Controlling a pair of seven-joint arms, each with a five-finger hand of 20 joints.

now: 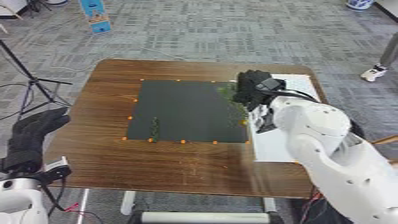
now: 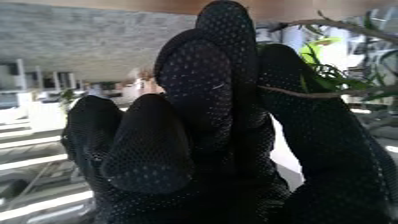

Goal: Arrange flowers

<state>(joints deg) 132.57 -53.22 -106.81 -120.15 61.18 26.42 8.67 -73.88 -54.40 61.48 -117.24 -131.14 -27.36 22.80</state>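
Starting at the left, we leave our left hand off the side of the wooden table, its fingers loose and extended, since this step seems to ask for one hand only. Next comes the small green sprig, lying lengthwise near the dark mat's lower left corner; we want to work clear of it so that no trailing leaf drags it askew. Over the mat's right side we have the leafy branch, its thin brown stem nipped in our right hand, between thumb and finger. The step looks to be setting this branch on the mat as part of the arrangement. We do best to pinch just firmly enough to stop the stem rolling, turn the wrist gently until the branch lies as we like, and lower it before we let go. Twigs could catch on the glove, so we should part the fingers slowly and lift straight off, clear of the white sheet on the right.
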